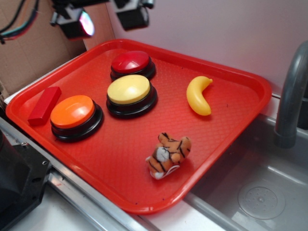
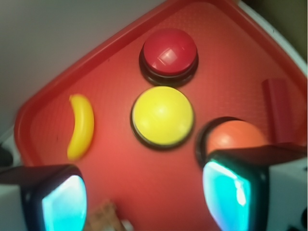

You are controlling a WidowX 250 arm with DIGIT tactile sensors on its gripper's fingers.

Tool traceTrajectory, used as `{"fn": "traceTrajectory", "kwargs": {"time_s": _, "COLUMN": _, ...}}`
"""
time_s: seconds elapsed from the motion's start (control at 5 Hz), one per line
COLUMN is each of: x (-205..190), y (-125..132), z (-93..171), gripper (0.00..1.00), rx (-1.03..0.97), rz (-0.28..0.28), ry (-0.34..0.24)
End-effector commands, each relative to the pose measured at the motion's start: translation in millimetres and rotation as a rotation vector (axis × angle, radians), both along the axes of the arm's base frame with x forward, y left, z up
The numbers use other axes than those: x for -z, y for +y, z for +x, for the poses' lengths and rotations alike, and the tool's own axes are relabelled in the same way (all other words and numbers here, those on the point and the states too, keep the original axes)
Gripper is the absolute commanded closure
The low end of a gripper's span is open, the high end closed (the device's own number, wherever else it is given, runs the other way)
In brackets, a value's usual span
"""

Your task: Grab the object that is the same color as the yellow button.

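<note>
The yellow toy banana [image 1: 198,96] lies free on the red tray [image 1: 130,192], toward its far right part, well apart from everything else and untouched. Left of it sits the yellow button [image 1: 129,90], whose dome matches it in colour. The gripper [image 2: 147,192] hangs high above the tray's far left side, its jaws spread wide and holding nothing, with both pads lit at the bottom of the wrist view. In my judgement the task has barely begun: the arm must yet travel over to the banana, descend, close on it and lift.

Counted on the tray: one banana, three buttons (the yellow one, a red one [image 1: 131,62] and an orange one [image 1: 72,111]), one plush tiger [image 1: 167,155] at the near side, and one red block [image 1: 44,105] by the left rim.
</note>
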State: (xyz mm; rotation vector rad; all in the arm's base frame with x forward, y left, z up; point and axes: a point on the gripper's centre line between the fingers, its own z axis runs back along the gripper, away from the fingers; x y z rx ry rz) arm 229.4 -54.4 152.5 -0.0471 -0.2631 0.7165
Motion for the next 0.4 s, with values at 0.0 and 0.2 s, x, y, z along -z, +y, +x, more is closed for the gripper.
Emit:
{"fn": "traceTrajectory", "kwargs": {"time_s": 0.0, "x": 53, "y": -29, "z": 82, "gripper": 0.00, "rx": -0.074, "rz": 0.002, "ry": -0.011}}
{"fn": "traceTrajectory", "kwargs": {"time_s": 0.2, "x": 80, "y": -31, "z": 97, "gripper": 0.00, "rx": -0.094, "rz": 0.028, "ry": 0.017}}
